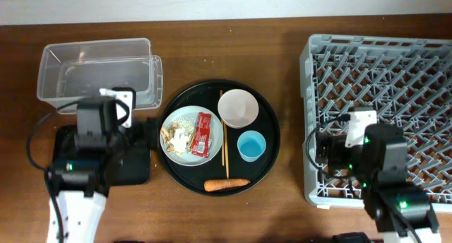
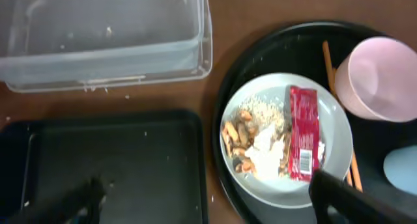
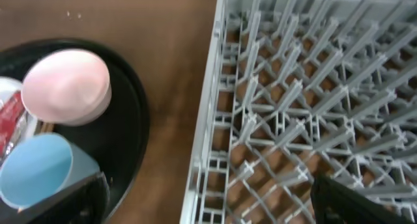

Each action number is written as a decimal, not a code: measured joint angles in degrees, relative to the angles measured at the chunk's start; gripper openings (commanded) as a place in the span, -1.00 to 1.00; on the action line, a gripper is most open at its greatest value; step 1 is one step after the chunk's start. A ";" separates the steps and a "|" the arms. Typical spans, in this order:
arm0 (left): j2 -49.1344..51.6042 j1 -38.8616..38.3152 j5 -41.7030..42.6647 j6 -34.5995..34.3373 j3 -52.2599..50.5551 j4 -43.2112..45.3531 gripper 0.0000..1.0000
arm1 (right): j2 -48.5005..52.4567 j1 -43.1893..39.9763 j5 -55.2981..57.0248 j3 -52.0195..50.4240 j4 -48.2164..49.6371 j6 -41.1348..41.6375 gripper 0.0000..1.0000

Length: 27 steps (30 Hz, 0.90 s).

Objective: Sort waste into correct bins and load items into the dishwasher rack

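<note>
Overhead view of a brown wooden table [image 1: 233, 38]. A large round black tray [image 1: 267, 140] sits at the centre of the frame. On it are a pale grey plate [image 1: 185, 158] at the left, a white-pinkish cup [image 1: 238, 107] at the upper right and a smaller light-blue cup [image 1: 251, 145] just below that. Thin wooden sticks [image 1: 224, 147] lie between the plate and the cups, and a small orange carrot [image 1: 226, 184] lies near the tray's lower edge.

On the plate are a red snack wrapper [image 1: 203, 133], a crumpled white tissue [image 1: 181, 139], tan peanut shells [image 1: 167, 135] and pale crumbs [image 1: 185, 119].

A clear plastic tub [image 1: 53, 66] stands at the upper left of the frame. Below it, a shallow black rectangular tray [image 1: 138, 169] is partly hidden under the left arm [image 1: 78, 200]. The grey dishwasher rack [image 1: 381, 59] fills the right side.

In the left wrist view, the left pincer [image 2: 208, 208] is released, its fingers spread to the bottom corners, above the rectangular tray's right edge and the plate.

In the right wrist view, the right pincer [image 3: 208, 198] is likewise released and grasps nothing. It is above the rack's left wall, beside the round tray.
</note>
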 measured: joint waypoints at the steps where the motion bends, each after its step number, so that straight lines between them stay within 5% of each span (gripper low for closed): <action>1: 1.81 0.00 0.20 0.00 1.88 -1.53 0.98 | 1.75 0.00 -0.02 1.66 -2.01 0.00 0.97; 12: 16.33 -2.14 8.41 0.00 4.04 4.17 0.98 | 4.85 0.00 -0.02 4.04 -4.74 0.04 0.97; 20: 34.67 -6.71 8.66 0.17 4.11 4.92 0.47 | 4.85 0.00 -0.02 4.09 -4.74 0.00 0.97; 27: 37.42 -9.25 8.02 0.22 4.04 4.81 0.43 | 4.85 0.00 -0.02 4.09 -4.74 0.02 0.97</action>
